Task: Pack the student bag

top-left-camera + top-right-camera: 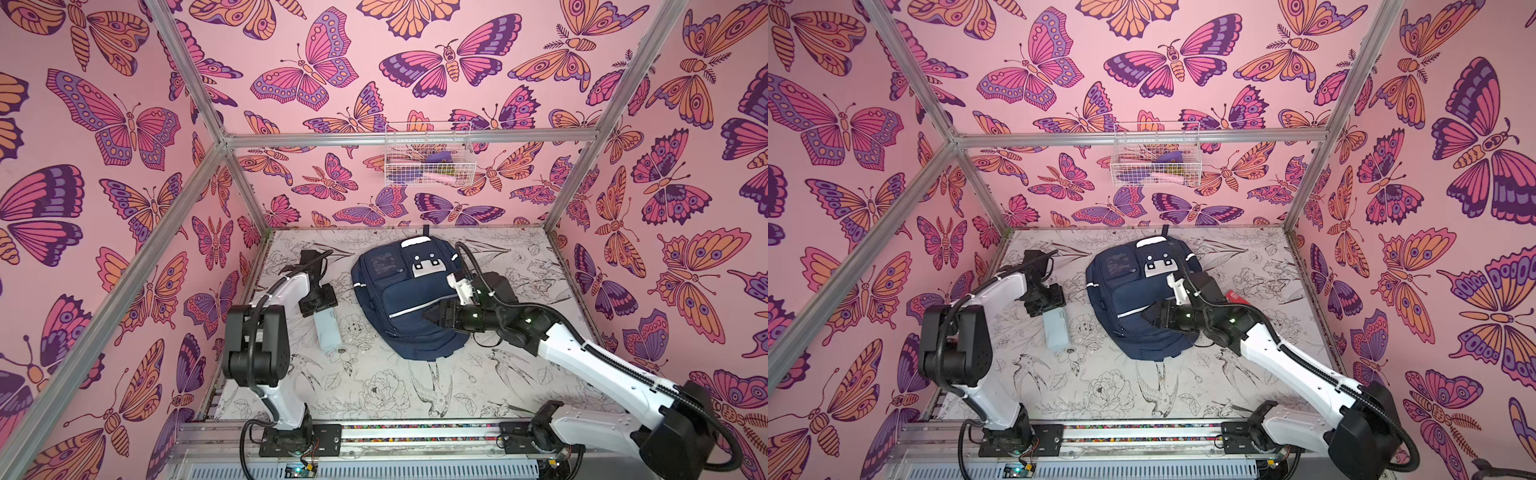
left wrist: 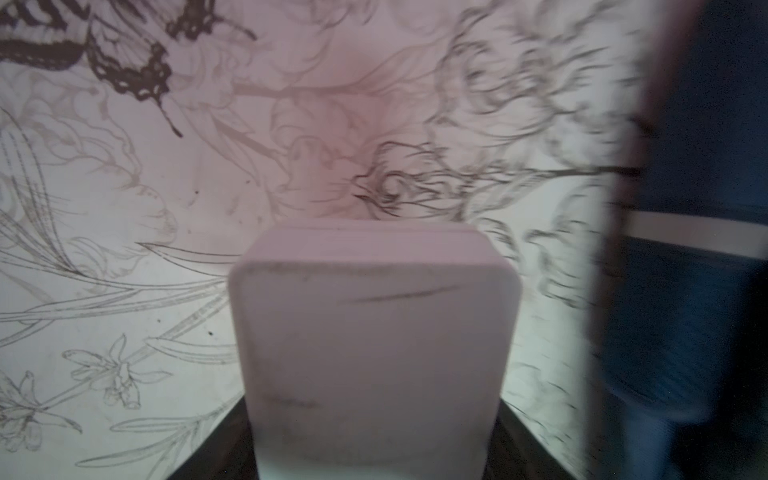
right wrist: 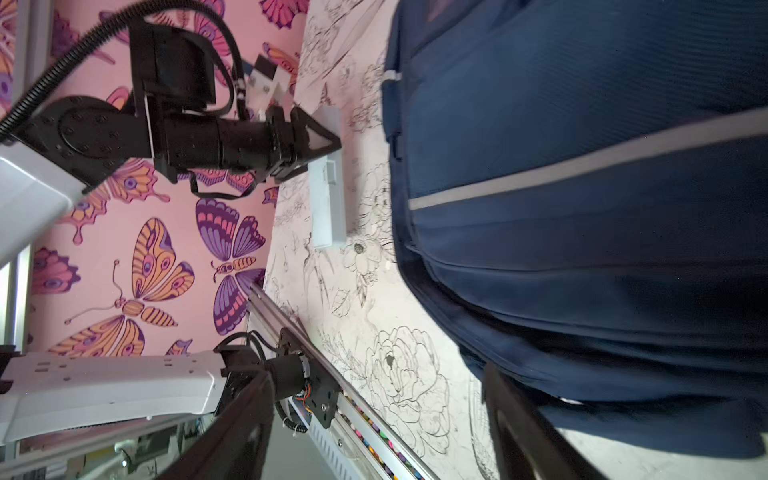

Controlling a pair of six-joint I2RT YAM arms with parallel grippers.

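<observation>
Left tool (image 1: 321, 309) straddles box (image 1: 328, 332) (scuffs (image 2: 399, 294): wrist view only), grip unclear; right tool (image 1: 428, 315) spread over student bag (image 1: 405, 291).

Bright even light, soft shadows, left wrist view motion-blurred

I count one blue bag (image 1: 395, 291), one pale gray box (image 1: 327, 330), one small red thing (image 1: 1232, 296) and one white wire basket (image 1: 428, 123). The things in the basket are too blurry to count. I count two robot arms, the left arm (image 1: 291, 286) and the right arm (image 1: 582, 353).
</observation>
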